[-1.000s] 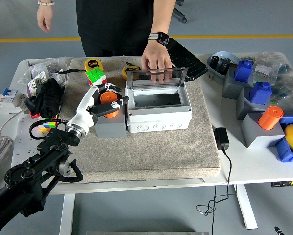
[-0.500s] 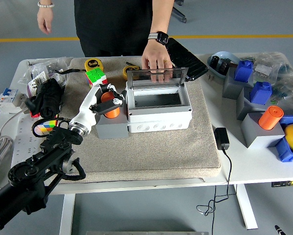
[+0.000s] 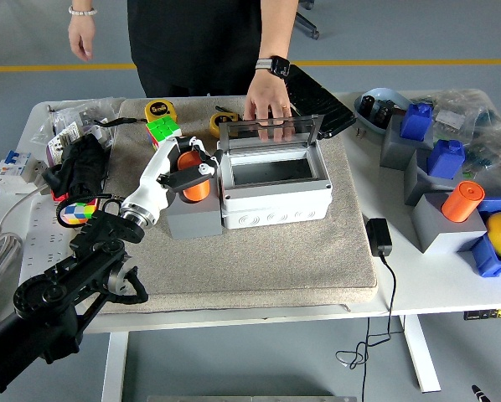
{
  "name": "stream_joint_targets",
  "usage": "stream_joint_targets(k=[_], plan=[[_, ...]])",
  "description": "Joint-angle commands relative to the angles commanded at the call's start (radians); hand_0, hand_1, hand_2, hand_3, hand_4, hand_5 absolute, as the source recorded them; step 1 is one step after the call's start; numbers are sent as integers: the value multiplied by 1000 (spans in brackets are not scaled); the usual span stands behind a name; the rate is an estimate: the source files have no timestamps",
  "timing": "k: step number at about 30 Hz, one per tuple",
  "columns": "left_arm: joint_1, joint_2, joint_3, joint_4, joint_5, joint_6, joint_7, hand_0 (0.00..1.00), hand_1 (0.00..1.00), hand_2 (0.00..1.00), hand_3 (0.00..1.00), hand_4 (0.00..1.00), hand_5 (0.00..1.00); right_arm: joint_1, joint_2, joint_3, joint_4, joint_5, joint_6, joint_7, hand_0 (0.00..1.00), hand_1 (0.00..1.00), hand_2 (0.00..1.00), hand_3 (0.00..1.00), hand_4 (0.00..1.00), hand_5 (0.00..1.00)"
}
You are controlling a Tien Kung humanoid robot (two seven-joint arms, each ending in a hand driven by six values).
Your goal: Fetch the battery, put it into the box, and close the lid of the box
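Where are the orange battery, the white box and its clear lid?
orange battery (image 3: 195, 189), head view, its lower side.
white box (image 3: 277, 206), head view, front wall.
clear lid (image 3: 271, 130), head view, middle of the raised panel.

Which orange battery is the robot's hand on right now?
The orange battery on the grey block beside the white box; the left hand grips it. The other stands untouched far right.

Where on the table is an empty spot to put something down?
The beige mat is bare in front of the white box, down to the table's near edge. The right side, around the gray and blue blocks, is crowded, as is the far left by the black bag.
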Motion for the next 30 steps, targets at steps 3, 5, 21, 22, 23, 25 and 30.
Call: stream_joint_targets(k=[3,5,21,22,23,25,30], plan=[[-8,16,-3,-36,53,-9,16,182,147,135,175,2,2,0,0,3,0,0,0,1,718,655,642,586,992,607],[-14,26,-6,-59,74,-22,37,148,123,129,166,2,2,0,-1,5,0,0,-1,2,717,656,642,584,991,604],[-283,-21,212,-78,277,-78,363,107,62,102,151,2,2,3,-4,-1,-1,5,-3,7,718,656,640,583,988,600],[-297,-28,228,-68,294,-81,385,101,63,106,149,131,2,3,-3,-3,-1,6,-3,7,717,656,639,582,987,599],[-310,-36,243,-58,308,-83,401,101,63,106,149,131,2,3,-3,-4,-1,7,-3,7,717,656,639,582,987,599],[-331,-50,268,-37,326,-85,427,101,63,106,149,131,2,3,-4,-5,-1,8,-3,7,717,656,639,582,987,599],[-370,-84,308,2,349,-64,427,86,50,103,154,225,2,2,-6,-9,-1,10,-3,6,717,655,639,582,987,599]])
